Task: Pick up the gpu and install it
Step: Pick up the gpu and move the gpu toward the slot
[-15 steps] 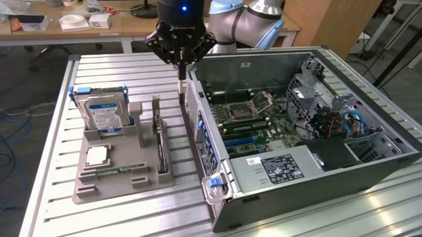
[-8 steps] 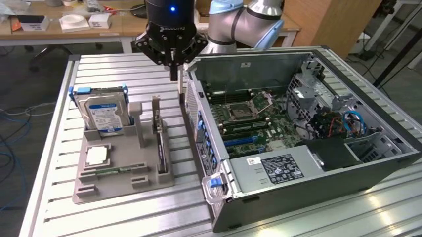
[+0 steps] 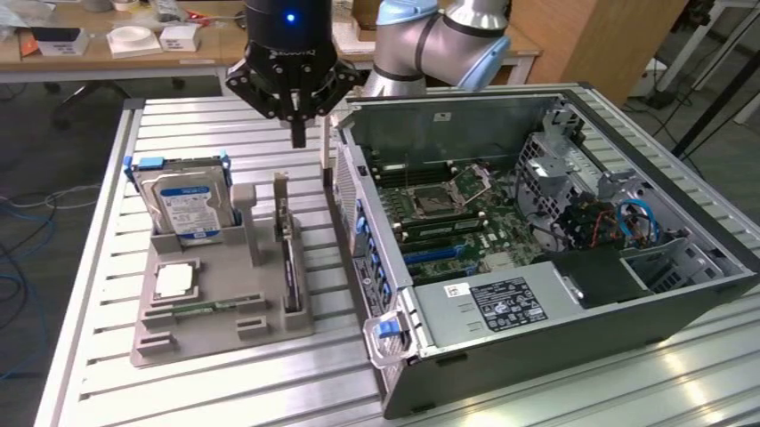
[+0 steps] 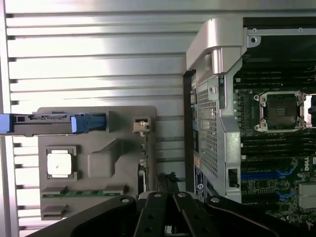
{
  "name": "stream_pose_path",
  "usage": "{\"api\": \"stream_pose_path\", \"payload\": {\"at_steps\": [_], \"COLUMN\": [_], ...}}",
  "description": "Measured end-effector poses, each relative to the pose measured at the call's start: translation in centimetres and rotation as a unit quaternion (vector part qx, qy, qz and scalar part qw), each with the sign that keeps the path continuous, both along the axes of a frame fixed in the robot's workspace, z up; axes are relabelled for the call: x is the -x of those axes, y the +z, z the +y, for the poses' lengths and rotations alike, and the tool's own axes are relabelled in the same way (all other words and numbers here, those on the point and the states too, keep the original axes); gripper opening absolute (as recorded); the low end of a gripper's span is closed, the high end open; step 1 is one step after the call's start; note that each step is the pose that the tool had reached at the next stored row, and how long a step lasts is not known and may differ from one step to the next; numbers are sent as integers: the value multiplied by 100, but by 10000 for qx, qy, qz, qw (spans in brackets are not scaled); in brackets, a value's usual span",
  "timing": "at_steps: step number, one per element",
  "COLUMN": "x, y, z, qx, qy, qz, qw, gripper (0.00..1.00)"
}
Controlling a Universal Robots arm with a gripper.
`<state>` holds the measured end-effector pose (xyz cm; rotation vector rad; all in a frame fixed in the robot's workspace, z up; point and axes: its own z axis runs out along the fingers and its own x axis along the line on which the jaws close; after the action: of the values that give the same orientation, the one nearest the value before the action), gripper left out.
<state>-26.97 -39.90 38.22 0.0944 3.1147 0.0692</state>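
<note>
Slatted metal table (image 3: 178, 391), gray parts holder (image 3: 178, 342) on its left half. Second-nearest slot of the holder held a narrow green memory stick (image 3: 205, 310), lying flat. Just behind it, a square processor chip (image 3: 174, 281) sat in a recess. Along the holder's right edge the gpu (image 3: 290, 267) stood on its long edge in a slot, pale metal bracket at the far end, untouched. Farther left, a hard drive (image 3: 184, 205) stood upright in blue rails. To the right, an open computer case (image 3: 535, 374) lay on its side, motherboard (image 3: 457, 209) exposed. Beyond, the gripper (image 3: 298, 135) hung above the gpu's far end, clear of it, jaws clenched on nothing. Cluttered workbench (image 3: 119, 58) at the far back.
</note>
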Motion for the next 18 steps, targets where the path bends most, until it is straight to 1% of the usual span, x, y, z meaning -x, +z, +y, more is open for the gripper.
{"api": "stream_pose_path", "payload": {"at_steps": [13, 18], "x": [253, 269], "y": [-21, -22], "z": [0, 0], "qx": [0, 0], "qy": [30, 35], "qz": [0, 0], "qw": [10000, 10000], "gripper": [11, 11]}}
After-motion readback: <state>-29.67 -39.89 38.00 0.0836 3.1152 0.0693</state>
